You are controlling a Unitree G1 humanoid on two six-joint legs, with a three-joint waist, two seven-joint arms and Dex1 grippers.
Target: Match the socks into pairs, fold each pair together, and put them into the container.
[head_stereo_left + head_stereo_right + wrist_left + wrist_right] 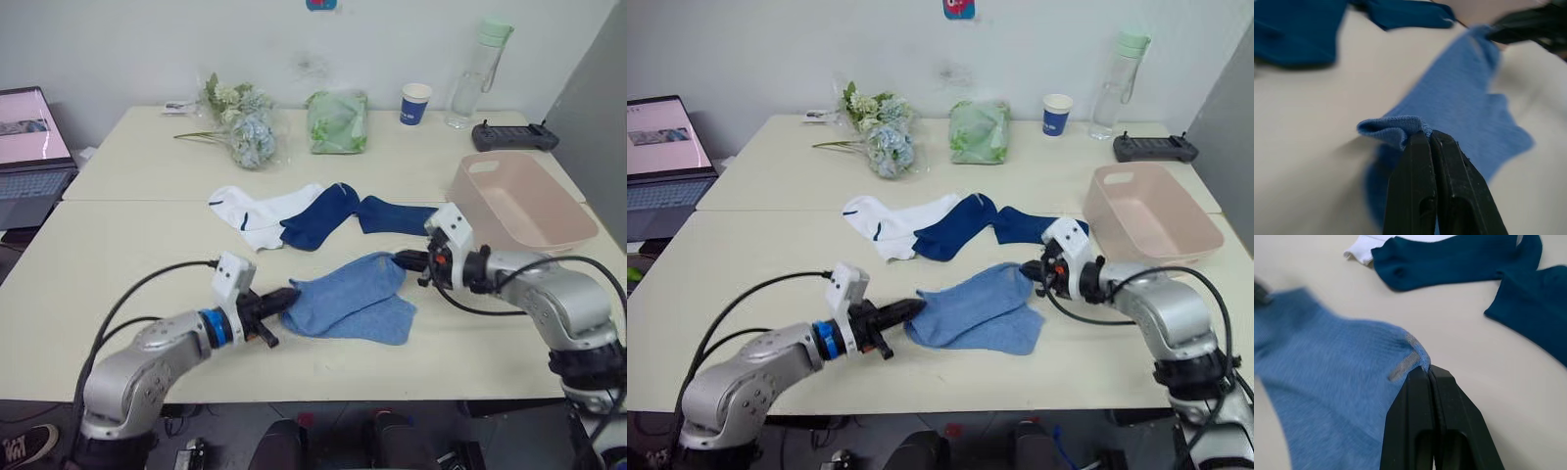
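Two light blue socks (pixel 355 297) lie stacked near the table's front, stretched between my grippers. My left gripper (pixel 287 297) is shut on the left end of the light blue sock (pixel 1449 107). My right gripper (pixel 400 260) is shut on the right corner of the light blue sock (pixel 1342 382). Behind them lie two dark navy socks (pixel 323 217) and two white socks (pixel 257 211), partly under the navy one. The pale pink container (pixel 519 200) stands at the right, just behind my right gripper.
At the table's back are a flower bunch (pixel 243 121), a pale green bag (pixel 337 121), a blue-and-white cup (pixel 415 103), a clear bottle (pixel 477 72) and a black controller (pixel 513 136). A laptop (pixel 29 147) sits at the far left.
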